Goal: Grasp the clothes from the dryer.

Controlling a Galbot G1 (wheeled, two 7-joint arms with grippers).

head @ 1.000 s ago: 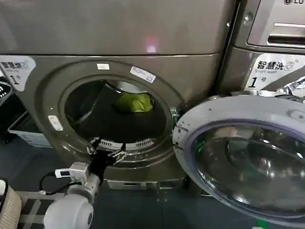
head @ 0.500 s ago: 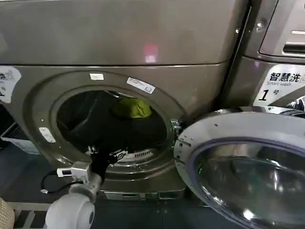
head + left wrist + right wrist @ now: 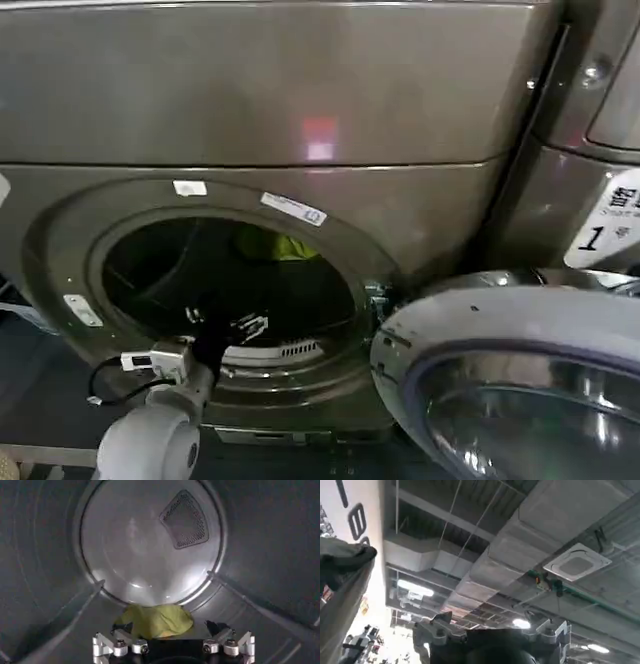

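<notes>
Moved deeper past the dryer [image 3: 420,215] rim, the left gripper [image 3: 172,630] is held spread, short of the clothes [image 3: 155,620] at the drum's back edge.

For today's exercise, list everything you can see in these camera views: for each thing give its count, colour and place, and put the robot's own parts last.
dryer: one, bronze-grey, filling the head view, porthole open.
clothes: one bundle, yellow-green, on the drum floor near the back wall.
dryer door: one, white rim with glass, swung open to the right.
neighbouring machine: one, grey, to the right, white "1" label.
ceiling ducts: grey, overhead in the right wrist view.
left gripper: one, black and silver, open, at the porthole's lower rim, short of the clothes.
right gripper: one, open, pointing up at the ceiling.
</notes>
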